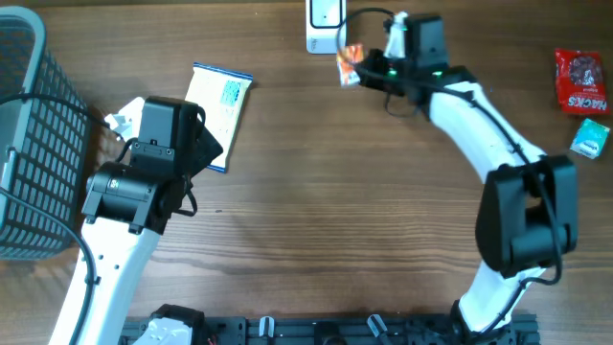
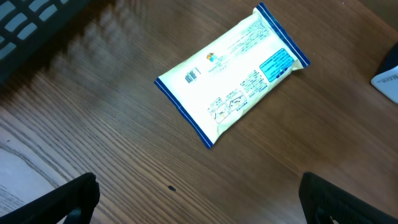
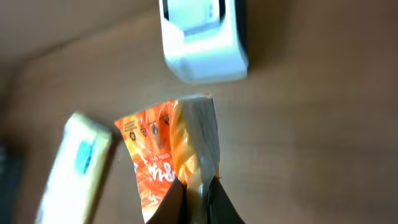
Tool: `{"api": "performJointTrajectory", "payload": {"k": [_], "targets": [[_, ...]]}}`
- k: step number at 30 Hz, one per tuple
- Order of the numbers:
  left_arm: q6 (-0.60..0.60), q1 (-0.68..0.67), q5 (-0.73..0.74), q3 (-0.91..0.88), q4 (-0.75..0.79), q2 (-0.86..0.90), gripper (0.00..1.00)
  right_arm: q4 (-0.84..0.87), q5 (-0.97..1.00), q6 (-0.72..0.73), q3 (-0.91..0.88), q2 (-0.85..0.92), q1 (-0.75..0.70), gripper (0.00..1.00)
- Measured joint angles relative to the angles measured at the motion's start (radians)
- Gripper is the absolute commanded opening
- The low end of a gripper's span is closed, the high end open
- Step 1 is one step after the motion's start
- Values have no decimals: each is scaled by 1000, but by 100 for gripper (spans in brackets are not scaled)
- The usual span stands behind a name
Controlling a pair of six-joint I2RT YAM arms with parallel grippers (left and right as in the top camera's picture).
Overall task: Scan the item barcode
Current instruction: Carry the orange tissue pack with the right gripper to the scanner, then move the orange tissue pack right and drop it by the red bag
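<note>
An orange snack packet (image 1: 349,65) hangs in my right gripper (image 1: 369,69), which is shut on its edge just below the white barcode scanner (image 1: 325,24) at the table's far edge. In the right wrist view the orange packet (image 3: 168,155) points up toward the scanner (image 3: 202,40), pinched between the dark fingertips (image 3: 174,202). My left gripper (image 2: 199,199) stands open over bare wood, nothing between its fingers (image 2: 68,199). A white and blue packet (image 2: 233,93) lies flat ahead of it, also seen overhead as the white and blue packet (image 1: 222,107).
A grey plastic basket (image 1: 29,134) fills the left edge. At the far right lie a red packet (image 1: 580,81) and a small teal packet (image 1: 590,141).
</note>
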Motion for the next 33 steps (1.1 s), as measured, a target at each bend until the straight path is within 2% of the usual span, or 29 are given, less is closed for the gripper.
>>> {"api": "performJointTrajectory", "payload": {"k": [3,7,10,14,17,22,25,29,33], "targets": [[0,0,0,0,-1,0,100,210,261,-79,-1,1,100,5],[0,0,0,0,-4,1,100,548,552,-316,6,18,212,4],[0,0,0,0,-3,1,100,818,678,-563,18,89,240,4],[0,0,0,0,-3,1,100,1016,761,-837,17,227,227,4],[0,0,0,0,-3,1,100,1059,796,-966,16,320,222,5],[0,0,0,0,-3,1,100,1066,811,-1022,14,355,222,4],[0,0,0,0,-3,1,100,1147,866,-1046,14,356,220,4],[0,0,0,0,-3,1,100,1263,1017,-1130,14,356,192,4],[0,0,0,0,-2,1,100,1163,1241,-1150,16,356,36,4]]}}
